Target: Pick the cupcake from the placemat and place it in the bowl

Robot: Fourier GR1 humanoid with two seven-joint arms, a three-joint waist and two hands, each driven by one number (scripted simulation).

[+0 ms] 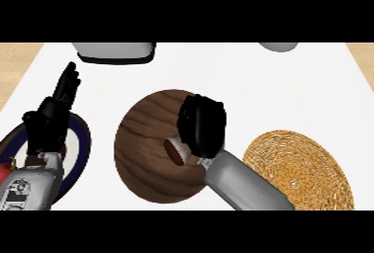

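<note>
A round wooden bowl (150, 148) lies in the middle of the white counter. My right hand (202, 126) hangs over the bowl's right half with its fingers curled round the cupcake (175, 149). The cupcake is tilted on its side, and only its brown top and pale wrapper peek out at the hand's lower left. To the right lies the woven straw placemat (300, 168), with nothing on it. My left hand (55, 116) rests open at the far left, fingers up.
A dark blue-rimmed plate (82, 148) lies under my left forearm, with a small red thing (6, 170) at its left edge. A grey and black appliance (115, 52) stands at the back, and a grey object (278, 46) at the back right.
</note>
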